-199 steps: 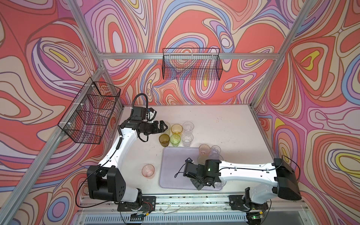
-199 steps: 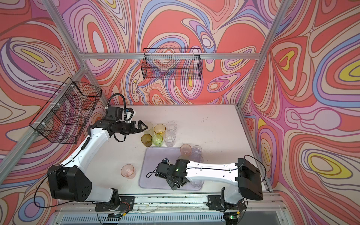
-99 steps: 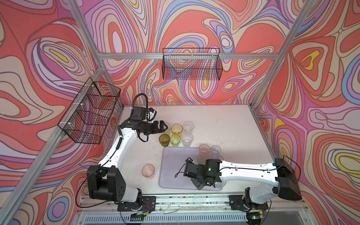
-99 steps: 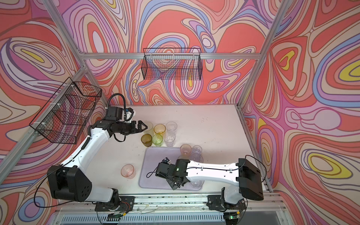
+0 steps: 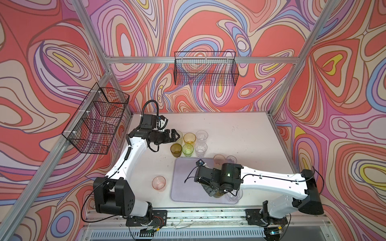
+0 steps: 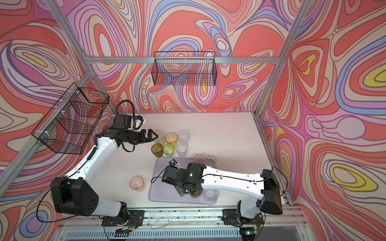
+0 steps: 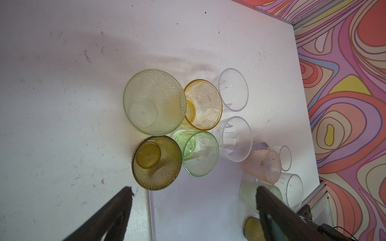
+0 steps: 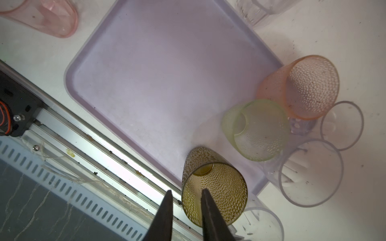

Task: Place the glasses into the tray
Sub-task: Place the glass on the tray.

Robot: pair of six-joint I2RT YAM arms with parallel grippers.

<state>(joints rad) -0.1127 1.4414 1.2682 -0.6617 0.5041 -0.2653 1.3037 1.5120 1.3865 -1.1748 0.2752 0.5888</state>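
The lilac tray [image 5: 183, 183] [image 6: 160, 187] lies at the table's front. An olive-brown glass [image 8: 217, 187] [image 5: 218, 193] stands upright in its near right corner. My right gripper [image 8: 187, 191] [image 5: 210, 191] is above that glass, clear of its wall, jaws parted with a gap showing. A frosted green glass [image 8: 259, 129] and a pink dimpled glass [image 8: 300, 87] also stand in the tray. My left gripper [image 5: 176, 135] [image 7: 193, 188] hangs wide open and empty beside a pale green glass [image 7: 154, 102] behind the tray.
Behind the tray cluster amber [image 5: 189, 138], olive [image 5: 175, 150], green [image 5: 187, 149] and two clear glasses [image 5: 200, 148]. A pink glass [image 5: 159, 183] stands left of the tray. Clear glasses [image 8: 311, 171] crowd the tray's right edge. Wire baskets [image 5: 98, 119] hang on the walls.
My right gripper's jaws have parted, letting go of the olive-brown glass's wall. Only the right arm has visibly shifted, and the left gripper stays open.
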